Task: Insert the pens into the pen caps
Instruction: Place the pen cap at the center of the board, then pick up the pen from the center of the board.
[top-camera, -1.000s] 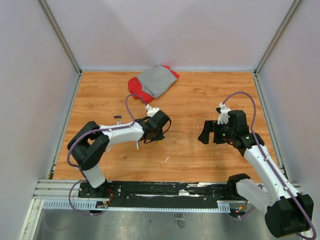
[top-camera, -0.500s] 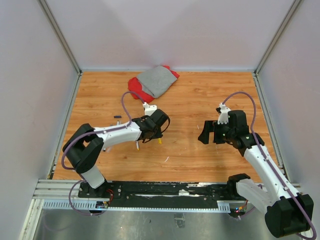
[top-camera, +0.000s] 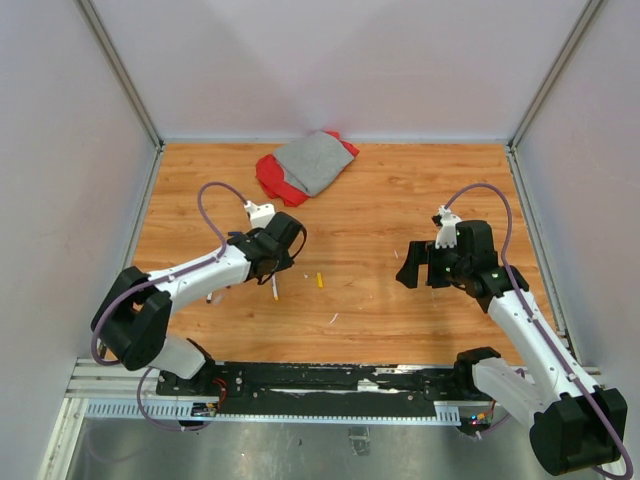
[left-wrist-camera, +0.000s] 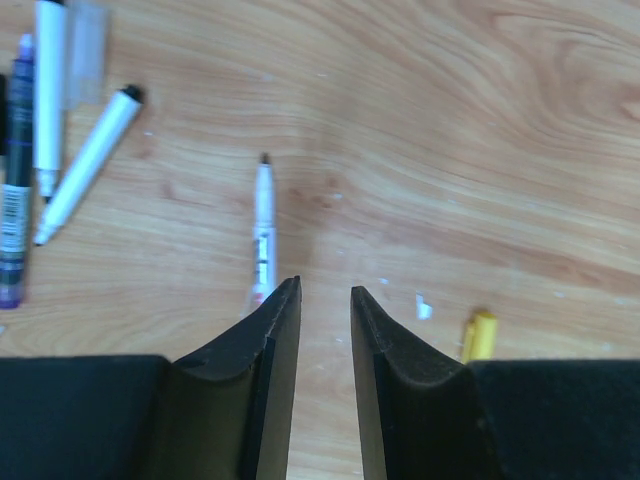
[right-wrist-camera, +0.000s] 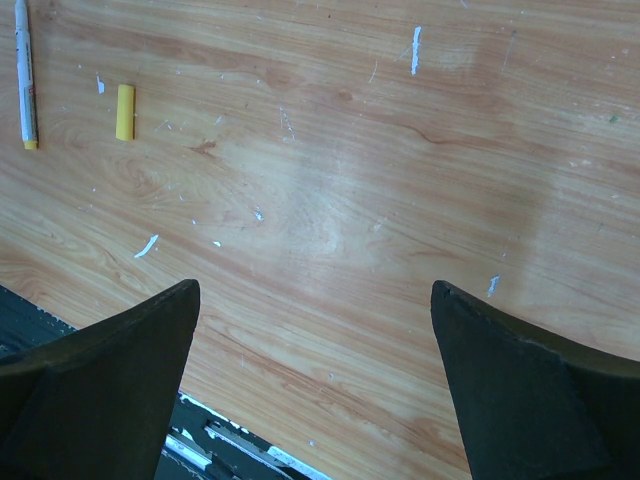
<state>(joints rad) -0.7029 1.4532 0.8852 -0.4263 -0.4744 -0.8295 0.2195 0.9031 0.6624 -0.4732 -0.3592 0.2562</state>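
Observation:
A thin white pen (left-wrist-camera: 263, 225) lies on the wood just ahead of my left gripper (left-wrist-camera: 322, 288), whose jaws stand a narrow gap apart with nothing between them. The overhead view shows this pen (top-camera: 275, 290) below the left gripper (top-camera: 265, 268). A yellow pen cap (top-camera: 320, 280) lies alone to the right, and the yellow cap (left-wrist-camera: 479, 335) also shows beside the right finger. Several more pens (left-wrist-camera: 90, 160) lie at the far left. My right gripper (top-camera: 420, 275) hovers wide open and empty. Its wrist view shows the pen (right-wrist-camera: 25, 75) and the yellow cap (right-wrist-camera: 124, 110) at the upper left.
A grey and red cloth (top-camera: 310, 165) lies at the back of the table. Small white scraps (top-camera: 333, 318) dot the wood. White walls close in the left, back and right sides, and a black rail (top-camera: 330, 380) runs along the near edge.
My left arm has swung left, away from the yellow cap, which stays on the table. Its jaws have parted slightly. The right arm has not moved.

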